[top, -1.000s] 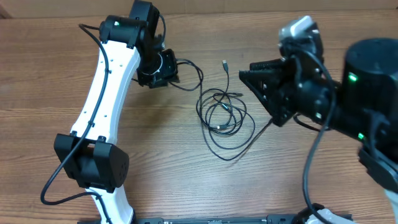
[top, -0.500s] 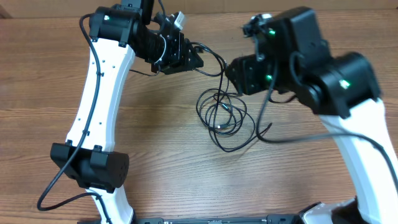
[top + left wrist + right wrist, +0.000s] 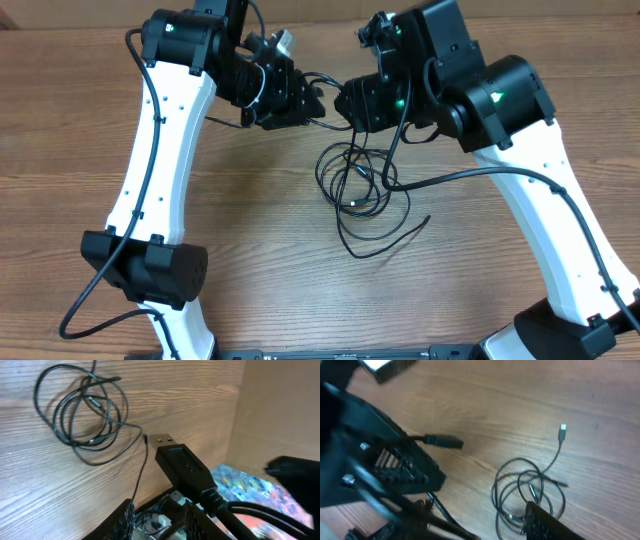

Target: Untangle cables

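One black cable [image 3: 185,467] is sitting clamped in the left gripper [image 3: 300,100] above the coiled cables [image 3: 360,185]

Its long axis is pointing roughly to 3 o'clock, at the right gripper [image 3: 350,103] just beside it, whose jaws are partly open. The cables are lying on the table [image 3: 450,300] at 6 o'clock of both, nearer the right gripper.

- Looks like a robotics lab / test bench.
- 2 white & black robot arms [image 3: 165,140] w/ green LEDs [image 3: 497,97] over a wood-grain table [image 3: 80,150].
- Plain tan board [image 3: 280,410] at back.
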`<move>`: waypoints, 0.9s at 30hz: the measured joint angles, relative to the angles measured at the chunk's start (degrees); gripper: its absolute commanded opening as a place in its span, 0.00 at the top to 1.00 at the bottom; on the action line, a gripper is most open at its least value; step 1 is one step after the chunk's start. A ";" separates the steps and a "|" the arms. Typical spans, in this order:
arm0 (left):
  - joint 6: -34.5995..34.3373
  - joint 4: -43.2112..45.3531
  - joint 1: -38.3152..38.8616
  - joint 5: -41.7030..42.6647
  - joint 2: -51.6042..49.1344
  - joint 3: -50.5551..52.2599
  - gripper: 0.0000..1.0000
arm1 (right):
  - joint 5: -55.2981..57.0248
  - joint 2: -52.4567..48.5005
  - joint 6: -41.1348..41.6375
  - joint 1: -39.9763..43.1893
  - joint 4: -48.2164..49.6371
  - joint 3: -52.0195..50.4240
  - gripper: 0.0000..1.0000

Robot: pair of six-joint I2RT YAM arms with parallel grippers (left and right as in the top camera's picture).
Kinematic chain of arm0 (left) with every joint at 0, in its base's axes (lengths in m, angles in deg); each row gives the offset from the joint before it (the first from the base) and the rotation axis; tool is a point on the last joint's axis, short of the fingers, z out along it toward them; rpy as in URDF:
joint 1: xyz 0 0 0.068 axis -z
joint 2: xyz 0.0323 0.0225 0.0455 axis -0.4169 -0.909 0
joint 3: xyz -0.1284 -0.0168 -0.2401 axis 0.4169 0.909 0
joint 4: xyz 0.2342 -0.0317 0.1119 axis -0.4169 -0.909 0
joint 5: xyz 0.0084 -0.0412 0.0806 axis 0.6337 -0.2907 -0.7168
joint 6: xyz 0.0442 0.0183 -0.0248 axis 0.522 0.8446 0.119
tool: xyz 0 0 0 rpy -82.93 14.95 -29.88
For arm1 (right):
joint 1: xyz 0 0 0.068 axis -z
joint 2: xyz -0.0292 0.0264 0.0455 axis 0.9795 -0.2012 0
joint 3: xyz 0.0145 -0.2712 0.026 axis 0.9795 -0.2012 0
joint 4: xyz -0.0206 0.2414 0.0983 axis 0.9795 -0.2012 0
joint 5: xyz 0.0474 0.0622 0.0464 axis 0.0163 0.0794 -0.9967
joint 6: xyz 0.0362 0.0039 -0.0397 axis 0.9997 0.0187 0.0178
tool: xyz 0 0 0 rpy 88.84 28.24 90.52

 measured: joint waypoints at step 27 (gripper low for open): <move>-3.06 -3.26 0.00 -2.99 0.00 0.00 0.96 | -1.90 0.00 -6.78 0.00 2.97 -0.02 0.80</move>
